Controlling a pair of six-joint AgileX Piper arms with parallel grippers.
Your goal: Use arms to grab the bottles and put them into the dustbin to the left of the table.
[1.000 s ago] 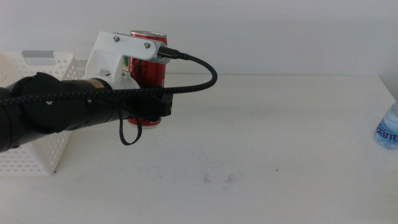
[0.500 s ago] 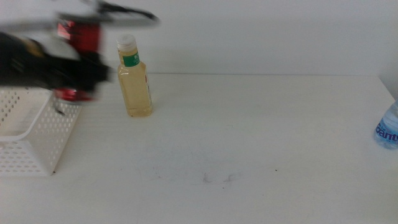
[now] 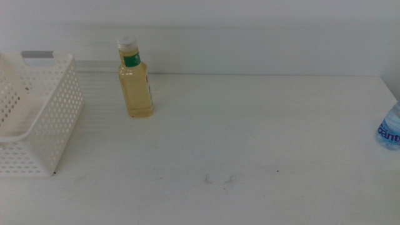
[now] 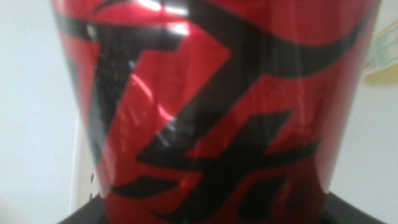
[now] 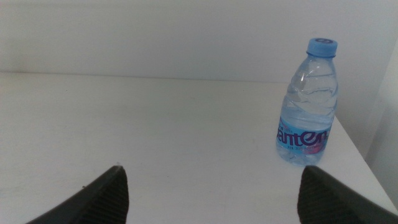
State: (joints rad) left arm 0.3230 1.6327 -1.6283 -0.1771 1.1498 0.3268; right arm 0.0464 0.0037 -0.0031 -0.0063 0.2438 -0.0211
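Observation:
The slim red can (image 4: 211,106) fills the left wrist view, and my left gripper (image 4: 211,216) is shut on it; that arm is out of the middle view. The clear bottle of yellow liquid (image 3: 135,78) stands upright on the white table (image 3: 250,137), to the right of the white perforated dustbin (image 3: 34,119). The blue-capped water bottle (image 3: 390,128) stands at the table's right edge and also shows in the right wrist view (image 5: 308,102). My right gripper (image 5: 214,199) is open and empty, short of the water bottle, and out of the middle view.
Faint dark scuff marks (image 3: 219,179) lie on the table's front middle. A white wall runs behind the table. The dustbin's grey handle slot (image 3: 37,55) faces the back.
My left arm has swung left with the red can and left the middle view. The yellow bottle that it hid now shows beside the dustbin.

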